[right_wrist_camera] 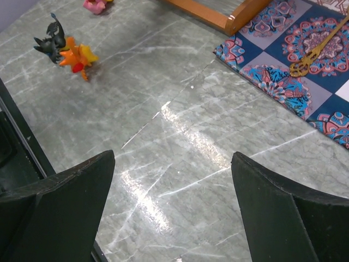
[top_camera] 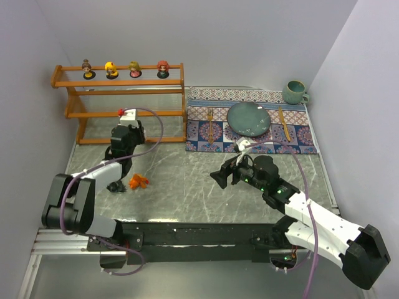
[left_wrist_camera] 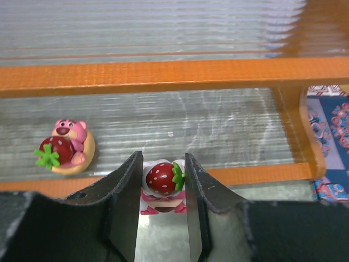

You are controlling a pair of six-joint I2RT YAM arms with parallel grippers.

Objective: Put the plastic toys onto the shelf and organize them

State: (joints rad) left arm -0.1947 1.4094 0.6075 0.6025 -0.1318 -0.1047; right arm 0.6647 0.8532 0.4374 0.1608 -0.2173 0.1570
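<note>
Grey marbled tabletop meets the shelf, where the left tool grips a strawberry toy between close-set fingers.

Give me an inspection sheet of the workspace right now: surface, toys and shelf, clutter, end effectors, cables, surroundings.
Surface: grey marbled tabletop, some glare.
Job's things: wooden shelf; four dolls standing along its top tier; pink bear toy behind its lowest front rail; orange creature and dark creature side by side on the table.
Clutter: placemat bearing teal plate, fork, gold utensil; teal mug at its far right corner.
End effectors: left end effector shut on strawberry toy; right end effector open, empty.
Cables: purple cables loop off both arms.
Surroundings: plain white walls.
</note>
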